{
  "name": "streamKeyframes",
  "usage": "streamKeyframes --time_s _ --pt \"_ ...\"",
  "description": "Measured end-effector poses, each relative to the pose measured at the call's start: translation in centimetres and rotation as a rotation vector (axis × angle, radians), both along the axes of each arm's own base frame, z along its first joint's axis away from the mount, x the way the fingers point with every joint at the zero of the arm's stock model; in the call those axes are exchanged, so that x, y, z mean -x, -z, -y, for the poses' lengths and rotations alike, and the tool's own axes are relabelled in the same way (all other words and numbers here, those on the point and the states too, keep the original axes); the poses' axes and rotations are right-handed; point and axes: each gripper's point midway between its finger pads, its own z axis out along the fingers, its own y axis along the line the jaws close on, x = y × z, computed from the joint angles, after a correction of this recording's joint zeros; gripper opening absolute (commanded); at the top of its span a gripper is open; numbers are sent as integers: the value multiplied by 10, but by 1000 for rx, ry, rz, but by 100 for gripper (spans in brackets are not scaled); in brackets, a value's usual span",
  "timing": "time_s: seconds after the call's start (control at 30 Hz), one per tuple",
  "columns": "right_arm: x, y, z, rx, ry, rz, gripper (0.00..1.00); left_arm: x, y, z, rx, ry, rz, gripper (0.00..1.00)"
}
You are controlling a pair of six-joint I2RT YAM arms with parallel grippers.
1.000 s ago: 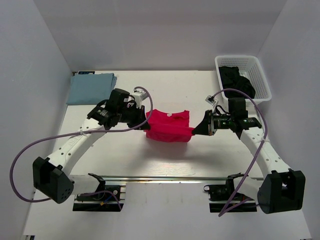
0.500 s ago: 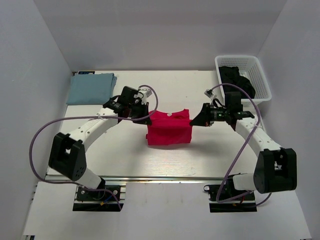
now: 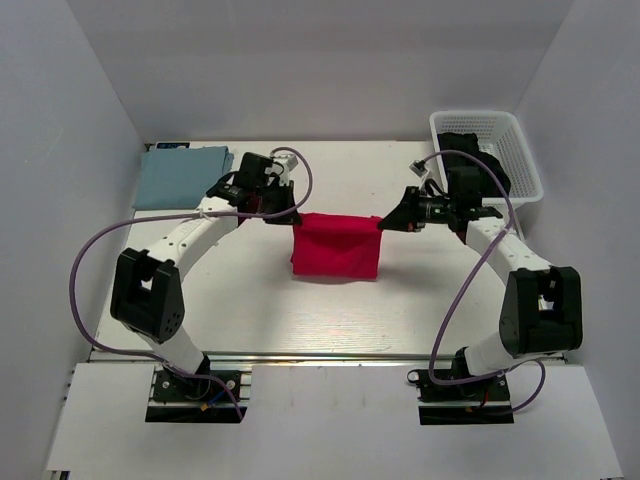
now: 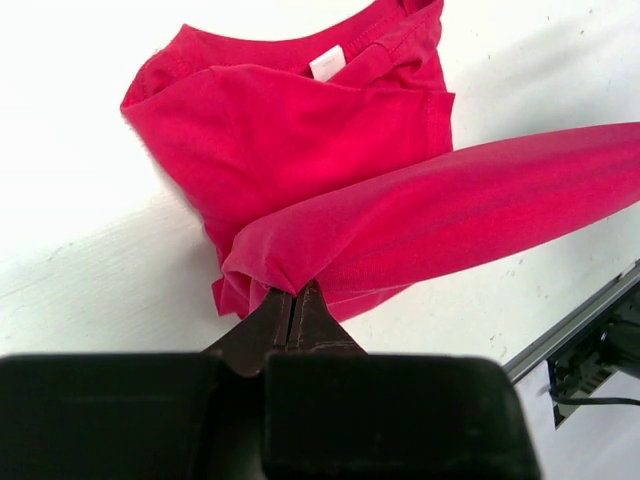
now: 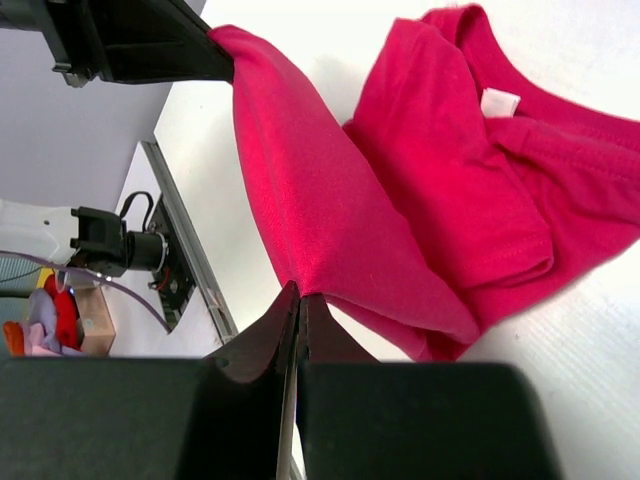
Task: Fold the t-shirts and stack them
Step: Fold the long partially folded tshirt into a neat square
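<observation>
The crimson red t-shirt (image 3: 337,245) lies in the middle of the table, with its near edge lifted and stretched between both grippers. My left gripper (image 3: 293,218) is shut on the shirt's left corner (image 4: 262,262). My right gripper (image 3: 383,224) is shut on the right corner (image 5: 300,275). The taut edge runs over the rest of the red shirt (image 5: 470,170), whose collar and white label (image 4: 327,62) face up on the table. A pale blue-grey t-shirt (image 3: 183,176) lies folded at the far left of the table.
A white lattice basket (image 3: 520,150) at the far right corner holds dark cloth (image 3: 470,155). The rail with the arm bases (image 3: 300,355) runs along the near edge. White walls close in the left, back and right sides.
Both grippers have carried the red shirt's edge away from the near side toward the back, folding it over the shirt. Both arms have stretched out farther.
</observation>
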Motion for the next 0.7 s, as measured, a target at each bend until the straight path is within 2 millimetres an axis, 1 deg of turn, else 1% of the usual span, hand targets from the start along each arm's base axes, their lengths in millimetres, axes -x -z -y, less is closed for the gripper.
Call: streamKeyframes --time_s 0.13,0.27,0.37,0.43,0.6,0.7 --pt "-10 -7 0 -5 6 22 0 -12 -3 -2 8 -14 6 0" --pt "-20 -2 2 -7 18 7 0 -28 1 1 19 -13 -4 0" --pt "-25 2 4 -10 30 -11 0 -34 4 3 27 -6 -2 0" --pt "-29 3 5 -10 38 -13 0 -39 3 6 34 2 1 0" --pt "-50 7 12 -10 75 -11 0 -73 -4 20 59 29 42 0" --pt "-66 22 19 -5 107 -39 0 -100 2 30 69 39 53 0"
